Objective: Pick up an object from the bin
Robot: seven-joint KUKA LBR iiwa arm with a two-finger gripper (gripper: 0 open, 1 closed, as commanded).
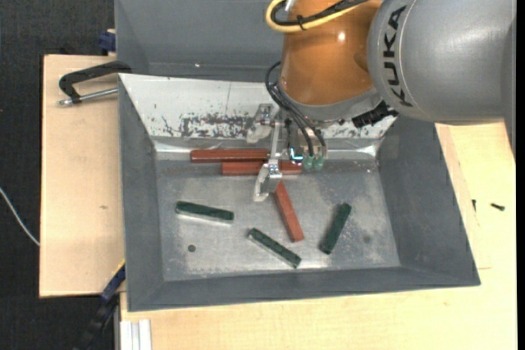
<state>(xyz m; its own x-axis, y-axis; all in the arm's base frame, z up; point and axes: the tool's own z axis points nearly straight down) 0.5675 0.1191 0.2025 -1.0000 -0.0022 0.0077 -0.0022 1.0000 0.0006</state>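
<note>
The word KUKA stands in black capital letters on the grey rounded housing of the robot arm (459, 45), running sideways near its left edge.

Grey bin (135, 201) — red-brown bars (225, 154) at the back, dark green bars (203, 212) in front.

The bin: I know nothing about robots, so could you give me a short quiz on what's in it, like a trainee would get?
1. Fill in: the slanting bar nearest the hand is ___ in colour.
2. How many dark green bars lie on the floor of the bin? A two, B three, C five.
3. True or false: the hand is over the front left corner.
Key: 1 red-brown; 2 B; 3 false, it is near the middle, towards the back wall.
</note>
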